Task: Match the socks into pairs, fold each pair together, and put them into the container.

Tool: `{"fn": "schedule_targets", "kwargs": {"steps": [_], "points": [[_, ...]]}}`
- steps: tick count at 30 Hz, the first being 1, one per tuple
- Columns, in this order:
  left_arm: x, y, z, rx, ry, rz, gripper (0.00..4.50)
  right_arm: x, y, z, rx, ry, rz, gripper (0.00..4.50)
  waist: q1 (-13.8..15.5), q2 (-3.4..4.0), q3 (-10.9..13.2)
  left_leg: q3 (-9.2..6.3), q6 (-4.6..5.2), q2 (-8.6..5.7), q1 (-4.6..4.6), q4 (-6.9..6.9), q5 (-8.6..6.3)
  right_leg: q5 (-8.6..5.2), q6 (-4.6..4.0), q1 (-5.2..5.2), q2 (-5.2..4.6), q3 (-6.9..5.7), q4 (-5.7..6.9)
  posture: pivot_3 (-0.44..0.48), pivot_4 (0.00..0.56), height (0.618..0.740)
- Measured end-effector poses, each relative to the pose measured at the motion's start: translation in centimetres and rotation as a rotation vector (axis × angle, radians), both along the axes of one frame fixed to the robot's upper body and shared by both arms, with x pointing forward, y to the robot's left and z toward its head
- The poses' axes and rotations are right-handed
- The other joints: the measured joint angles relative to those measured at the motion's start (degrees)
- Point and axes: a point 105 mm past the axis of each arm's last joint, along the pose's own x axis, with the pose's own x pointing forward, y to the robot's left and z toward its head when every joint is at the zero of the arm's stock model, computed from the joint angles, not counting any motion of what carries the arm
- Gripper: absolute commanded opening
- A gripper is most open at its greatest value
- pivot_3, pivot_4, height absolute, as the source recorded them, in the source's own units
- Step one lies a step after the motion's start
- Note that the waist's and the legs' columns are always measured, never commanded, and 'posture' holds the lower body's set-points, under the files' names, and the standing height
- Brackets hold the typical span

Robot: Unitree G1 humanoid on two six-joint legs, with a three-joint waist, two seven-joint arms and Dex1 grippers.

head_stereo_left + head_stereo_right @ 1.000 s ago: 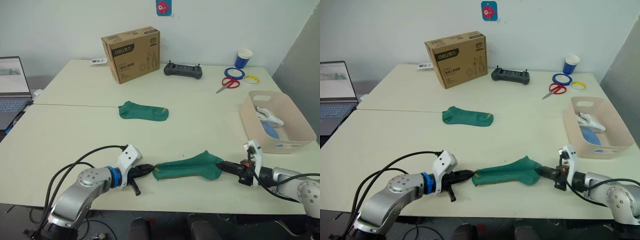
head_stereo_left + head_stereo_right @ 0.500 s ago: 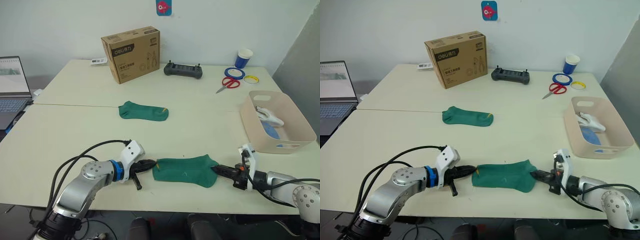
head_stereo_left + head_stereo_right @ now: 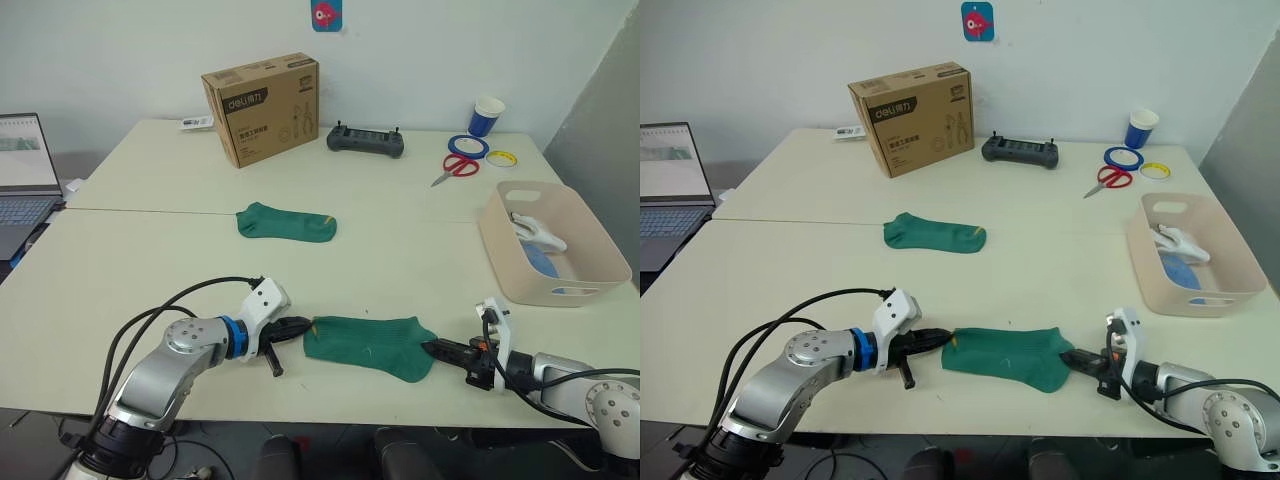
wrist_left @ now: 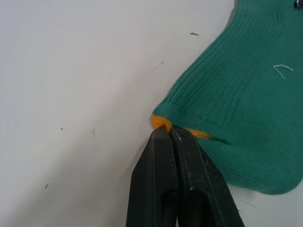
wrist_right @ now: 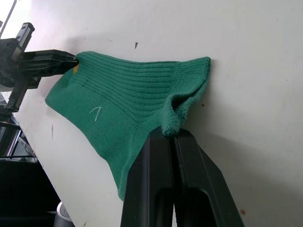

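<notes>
Left eye view: dark green ribbed ankle sock (image 3: 368,342) flat at near edge of cream counter (image 3: 150,270), left claw (image 3: 304,326) clenched on its yellow-tipped end, right claw (image 3: 430,348) clenched on opposite end; second dark green sock (image 3: 286,222) mid-counter; pale pink-beige plastic basin (image 3: 600,262) at right.

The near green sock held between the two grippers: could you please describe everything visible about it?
The near green sock is dark green ribbed knit with a yellow tip. It lies flat, stretched along the table's front edge. The left gripper pinches its yellow end; the right gripper pinches the other, bunching the fabric slightly.
</notes>
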Motion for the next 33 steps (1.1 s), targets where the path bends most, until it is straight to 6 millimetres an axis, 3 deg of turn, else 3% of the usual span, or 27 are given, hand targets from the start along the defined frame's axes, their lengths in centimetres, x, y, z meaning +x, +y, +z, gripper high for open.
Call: {"fn": "schedule_targets", "kwargs": {"steps": [18,22,25,31,33], "points": [[-0.2,0.0,0.0,0.001,0.004,-0.006,0.0,0.5,0.2,0.2,0.012,-0.022,0.011,0.07,-0.02,0.0,0.0,-0.01,0.0,0.0,0.0,-0.01,0.0,-0.01,-0.02,0.0,0.0,0.0,0.0,0.0,0.15,0.74],[-0.3,-0.1,-0.1,-0.001,0.006,-0.009,0.0,0.6,0.0,0.2,0.003,-0.031,0.008,1.04,-0.01,0.0,0.0,0.0,0.0,0.0,0.0,-0.01,0.0,-0.02,-0.02,0.0,-0.01,0.01,-0.01,0.0,0.15,0.74],[-0.7,-0.2,-0.1,-0.006,0.011,-0.023,0.6,0.7,-0.1,0.1,-0.002,-0.038,0.003,2.06,-0.01,0.0,0.0,0.0,0.0,0.0,0.0,-0.02,0.0,-0.02,-0.03,0.0,-0.01,0.0,-0.01,0.0,0.15,0.74],[-0.7,0.8,-0.1,0.008,0.012,0.004,2.5,0.7,-0.9,0.4,-0.026,-0.071,0.005,4.24,-0.02,0.0,0.01,0.0,0.0,0.0,0.01,-0.02,0.0,-0.06,-0.09,0.01,-0.01,0.0,-0.02,0.0,0.15,0.74],[-0.6,1.6,0.0,0.025,0.007,0.019,3.16,0.6,-1.2,0.6,-0.021,-0.078,0.008,4.5,-0.01,-0.01,0.01,-0.01,0.0,0.0,0.02,-0.02,0.0,-0.09,-0.14,0.02,-0.03,-0.01,-0.02,0.0,0.15,0.74]]}}
